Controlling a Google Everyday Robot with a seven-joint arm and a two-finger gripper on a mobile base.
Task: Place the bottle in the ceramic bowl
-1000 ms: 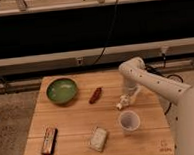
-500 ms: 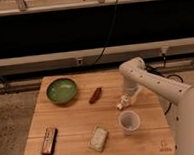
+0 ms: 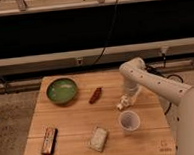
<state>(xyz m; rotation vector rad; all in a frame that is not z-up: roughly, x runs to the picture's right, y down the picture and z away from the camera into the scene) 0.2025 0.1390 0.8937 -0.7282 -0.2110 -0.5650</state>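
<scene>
The green ceramic bowl (image 3: 61, 90) stands on the wooden table (image 3: 73, 118) at the back left, with nothing in it. My gripper (image 3: 123, 100) points down at the table's right of middle, just behind the clear plastic cup. A small white shape at its tip, low over the wood, looks like the bottle (image 3: 120, 106). It blends with the white gripper, so I cannot tell where one ends. The bowl lies well to the left of the gripper.
A clear plastic cup (image 3: 128, 121) stands just in front of the gripper. A red-brown object (image 3: 95, 95) lies between bowl and gripper. A dark bar (image 3: 49, 140) and a pale packet (image 3: 98, 138) lie near the front edge. A dark wall with rails runs behind.
</scene>
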